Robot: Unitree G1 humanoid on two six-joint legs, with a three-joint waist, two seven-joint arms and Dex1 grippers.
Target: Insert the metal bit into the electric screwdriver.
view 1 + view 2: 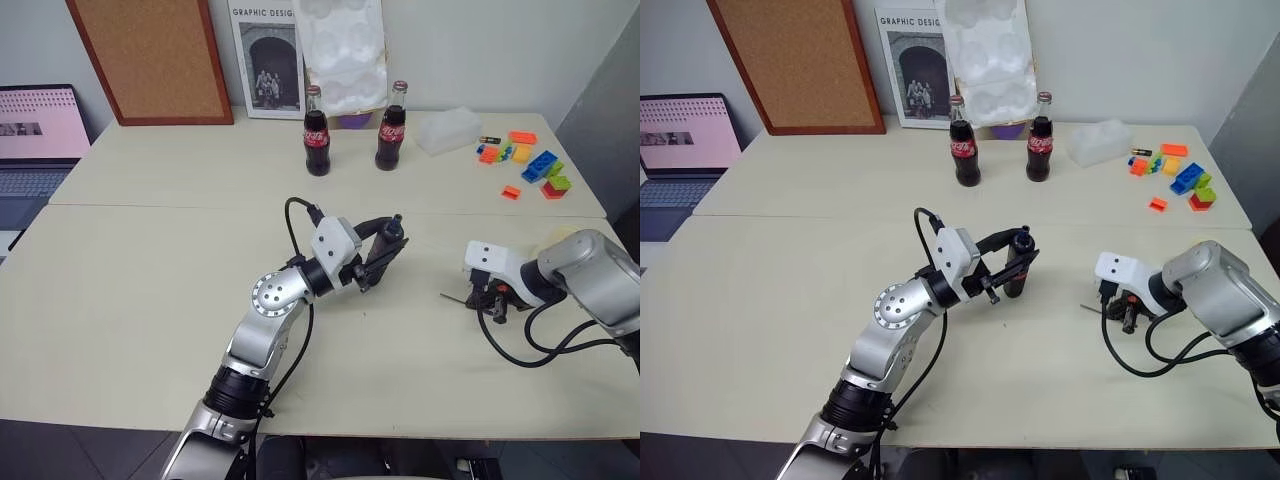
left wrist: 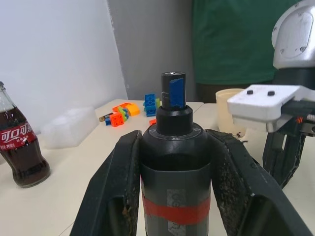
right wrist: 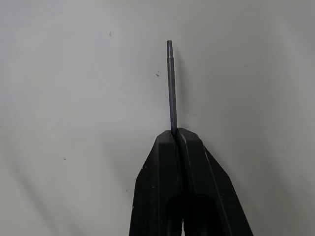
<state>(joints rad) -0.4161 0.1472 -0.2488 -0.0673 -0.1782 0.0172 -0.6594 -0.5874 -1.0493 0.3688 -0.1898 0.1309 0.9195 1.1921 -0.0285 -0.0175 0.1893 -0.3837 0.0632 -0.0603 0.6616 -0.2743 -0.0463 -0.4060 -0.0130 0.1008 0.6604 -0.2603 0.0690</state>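
Note:
My left gripper point(image 1: 385, 248) is shut on the electric screwdriver point(image 2: 174, 162), a dark cylinder with a red band and a small blue tip. It holds the tool above the middle of the table, tip tilted up and toward the right arm. My right gripper point(image 3: 177, 133) hangs low over the table point(image 1: 150, 280) at the right, pointing down, shut on the metal bit point(image 3: 171, 83). The thin grey rod sticks straight out past its fingertips. In the left eye view the bit point(image 1: 452, 297) shows as a fine sliver left of the right gripper point(image 1: 482, 300).
Two cola bottles point(image 1: 317, 132) point(image 1: 390, 128) stand at the back middle, with a clear plastic box point(image 1: 447, 130) beside them. Coloured toy bricks point(image 1: 530, 162) lie at the back right. A laptop point(image 1: 35, 140) sits at the far left. A pale cup point(image 2: 231, 110) stands near the right arm.

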